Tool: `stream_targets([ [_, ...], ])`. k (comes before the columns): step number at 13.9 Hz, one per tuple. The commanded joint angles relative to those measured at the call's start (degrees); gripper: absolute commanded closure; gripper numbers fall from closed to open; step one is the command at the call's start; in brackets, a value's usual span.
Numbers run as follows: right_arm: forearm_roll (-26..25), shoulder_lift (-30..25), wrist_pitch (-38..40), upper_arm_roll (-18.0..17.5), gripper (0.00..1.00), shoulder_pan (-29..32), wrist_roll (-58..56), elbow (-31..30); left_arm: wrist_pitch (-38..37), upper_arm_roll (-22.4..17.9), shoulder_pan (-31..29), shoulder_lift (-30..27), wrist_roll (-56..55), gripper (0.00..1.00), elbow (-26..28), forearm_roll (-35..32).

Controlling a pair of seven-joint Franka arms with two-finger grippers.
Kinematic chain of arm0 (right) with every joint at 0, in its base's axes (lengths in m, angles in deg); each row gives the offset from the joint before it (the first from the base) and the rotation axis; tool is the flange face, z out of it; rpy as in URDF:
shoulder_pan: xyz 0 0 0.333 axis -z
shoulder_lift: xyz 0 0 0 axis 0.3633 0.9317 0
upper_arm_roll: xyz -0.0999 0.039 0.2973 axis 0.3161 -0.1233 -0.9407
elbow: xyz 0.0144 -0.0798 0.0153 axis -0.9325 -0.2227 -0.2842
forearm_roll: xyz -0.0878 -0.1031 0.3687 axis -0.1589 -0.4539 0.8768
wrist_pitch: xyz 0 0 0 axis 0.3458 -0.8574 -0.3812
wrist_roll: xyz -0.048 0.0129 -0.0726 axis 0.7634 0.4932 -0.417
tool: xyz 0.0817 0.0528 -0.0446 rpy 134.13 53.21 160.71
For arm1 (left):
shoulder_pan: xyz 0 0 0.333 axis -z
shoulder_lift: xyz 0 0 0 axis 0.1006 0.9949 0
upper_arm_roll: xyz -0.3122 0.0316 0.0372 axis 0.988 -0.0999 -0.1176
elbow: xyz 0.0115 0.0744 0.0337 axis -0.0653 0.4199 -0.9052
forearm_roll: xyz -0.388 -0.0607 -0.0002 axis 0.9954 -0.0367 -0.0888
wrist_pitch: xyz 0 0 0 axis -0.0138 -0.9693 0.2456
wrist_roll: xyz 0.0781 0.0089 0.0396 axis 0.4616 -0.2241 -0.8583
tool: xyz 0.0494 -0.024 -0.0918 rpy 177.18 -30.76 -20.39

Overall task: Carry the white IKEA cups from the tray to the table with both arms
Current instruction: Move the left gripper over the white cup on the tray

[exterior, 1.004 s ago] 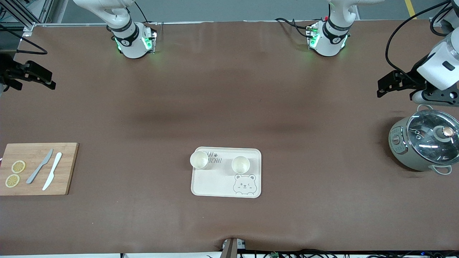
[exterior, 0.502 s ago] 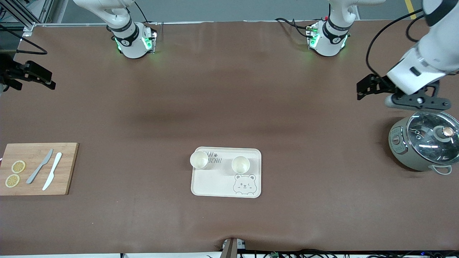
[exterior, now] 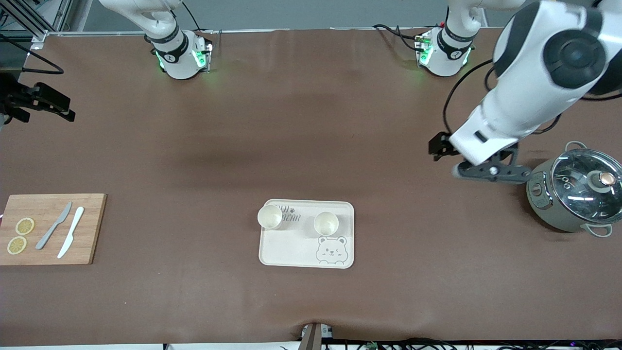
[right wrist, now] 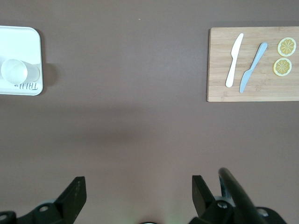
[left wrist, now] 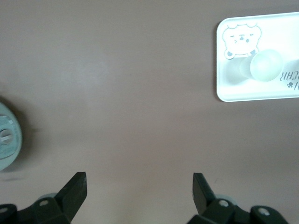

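Note:
Two white IKEA cups stand upright on the cream bear tray (exterior: 291,250): one (exterior: 270,216) at the corner toward the right arm's end, the other (exterior: 326,223) above the bear print. My left gripper (exterior: 436,147) is open and empty over bare table between the tray and the pot. In the left wrist view (left wrist: 139,186) it shows one cup (left wrist: 265,65) on the tray (left wrist: 243,91). My right gripper (exterior: 58,107) is open and empty, waiting high over the right arm's end of the table. In the right wrist view (right wrist: 138,189) it shows a cup (right wrist: 14,71) on the tray (right wrist: 21,44).
A grey pot with a glass lid (exterior: 576,194) stands at the left arm's end; its edge shows in the left wrist view (left wrist: 7,142). A wooden cutting board (exterior: 87,228) with two knives and lemon slices lies at the right arm's end, also in the right wrist view (right wrist: 219,63).
My left arm has swung from above the pot toward the table's middle, closer to the tray. The right arm, the cups and the tray have not moved.

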Motion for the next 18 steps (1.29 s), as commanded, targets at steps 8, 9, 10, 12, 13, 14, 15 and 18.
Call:
stream_targets([
  [8,-0.1,-1.0,0.0,-0.9,0.0,1.3,-0.6,-1.2,13.1,-0.5,9.4,16.4,-7.8,0.0,-6.7,-1.3],
  [9,-0.1,-1.0,0.0,-0.9,0.0,1.3,-0.6,-1.2,14.0,-0.5,9.6,18.4,-7.8,0.0,-8.3,-1.3],
  [10,-0.1,-1.0,0.0,-0.9,0.0,1.3,-0.6,-1.2,14.5,-0.5,10.7,20.6,-7.9,0.0,-9.9,-1.3],
  [12,-0.1,-1.0,-0.1,-0.9,0.0,1.2,-0.6,-1.2,16.7,-2.3,13.0,23.2,-8.0,0.0,-11.6,-1.3],
  [13,-0.1,-1.0,-0.1,-0.9,0.0,1.2,-0.6,-1.2,18.2,-3.9,14.4,24.1,-8.0,0.0,-11.8,-1.3],
  [14,-0.1,-1.0,-0.1,-0.9,0.0,1.2,-0.6,-1.2,19.4,-5.2,16.1,25.2,-8.1,0.0,-12.7,-1.2],
  [15,-0.1,-1.0,-0.1,-0.9,0.0,1.3,-0.6,-1.2,20.0,-6.1,17.0,27.1,-8.2,0.0,-14.2,-1.1],
  [18,-0.1,-1.0,0.1,-0.9,0.0,1.2,-0.6,-1.2,22.5,-6.3,17.9,31.5,-8.9,0.0,-16.9,-1.1],
])
